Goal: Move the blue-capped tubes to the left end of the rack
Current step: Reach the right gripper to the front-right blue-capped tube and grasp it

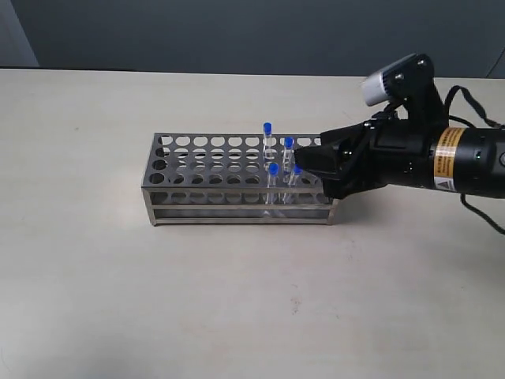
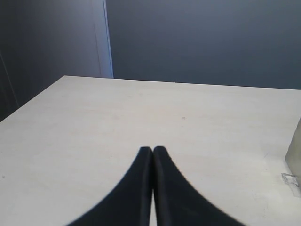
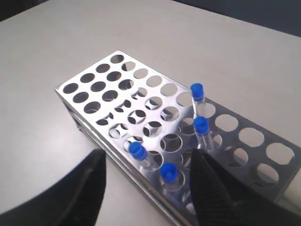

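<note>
The shiny metal rack [image 1: 237, 207] lies across the middle of the table. Four blue-capped tubes [image 1: 274, 169] stand in holes near its right end, two at the back [image 1: 267, 128] and two at the front. My right gripper [image 1: 309, 167] hovers open over that end. In the right wrist view its fingers [image 3: 207, 183] flank the two nearest tubes [image 3: 169, 172], and nothing is held. The right gripper [image 3: 148, 155] is over the rack [image 3: 87, 123]. My left gripper [image 2: 152, 149] is shut and empty above bare table, out of the exterior view.
The pale table [image 1: 118, 292] spreads around the rack, with a dark wall behind. The rack's left holes [image 1: 181, 155] hold nothing. A metal edge [image 2: 295, 150] shows at the side of the left wrist view.
</note>
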Motion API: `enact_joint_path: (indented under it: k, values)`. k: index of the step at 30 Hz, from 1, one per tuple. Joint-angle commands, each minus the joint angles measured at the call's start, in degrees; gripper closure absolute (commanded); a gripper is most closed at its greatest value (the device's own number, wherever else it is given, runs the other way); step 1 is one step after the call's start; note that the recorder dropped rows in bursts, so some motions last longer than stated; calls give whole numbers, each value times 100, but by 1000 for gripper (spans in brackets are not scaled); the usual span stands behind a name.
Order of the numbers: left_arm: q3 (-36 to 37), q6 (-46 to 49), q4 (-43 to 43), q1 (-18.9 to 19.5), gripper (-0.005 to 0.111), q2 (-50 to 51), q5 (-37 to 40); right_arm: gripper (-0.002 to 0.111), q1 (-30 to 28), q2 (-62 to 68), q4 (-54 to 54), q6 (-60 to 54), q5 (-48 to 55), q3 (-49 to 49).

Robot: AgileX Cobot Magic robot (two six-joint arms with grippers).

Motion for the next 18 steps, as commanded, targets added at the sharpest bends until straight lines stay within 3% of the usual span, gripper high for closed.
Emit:
enact_joint_path:
  k: [1, 18]
  values:
    - [19, 7, -16, -53, 106, -21, -31, 56, -14, 541, 698, -816, -209, 15]
    - [19, -11, -16, -53, 106, -21, -31, 56, -14, 1387, 1772, -2088, -945, 15]
